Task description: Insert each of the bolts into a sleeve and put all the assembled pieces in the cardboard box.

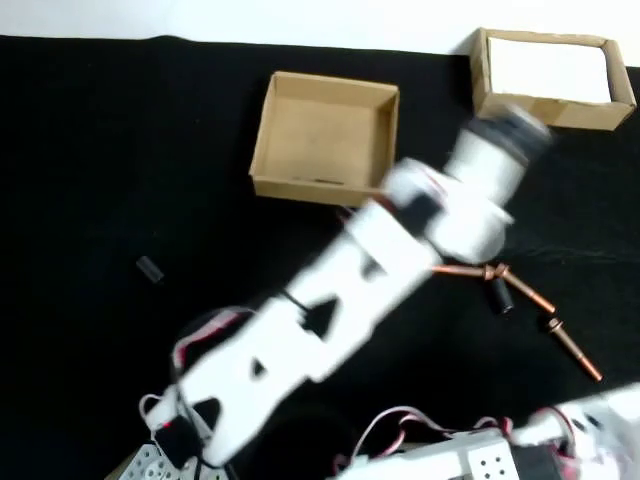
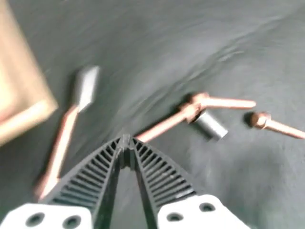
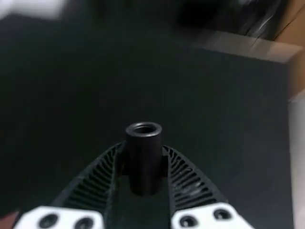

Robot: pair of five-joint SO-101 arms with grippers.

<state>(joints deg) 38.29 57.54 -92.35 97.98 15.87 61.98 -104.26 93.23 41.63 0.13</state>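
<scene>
A small black cylindrical sleeve lies far left. The open brown cardboard box has something dark at its front wall. The left gripper, clenched on nothing, hovers over loose copper bolts. The right gripper grasps another black sleeve. Assembly is under way.

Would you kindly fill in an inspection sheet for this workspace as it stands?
Surface: black cloth.
Job's things: cardboard box has something dark at its front wall; bolts and a loose sleeve lie on the cloth; a far sleeve lies apart.
Clutter: second box at the cloth's corner.
Grippers: left claw shut, empty; right claw grips the held sleeve.
Cables: red and white wires by the arm bases.
Surroundings: pale strip beyond the cloth.
</scene>
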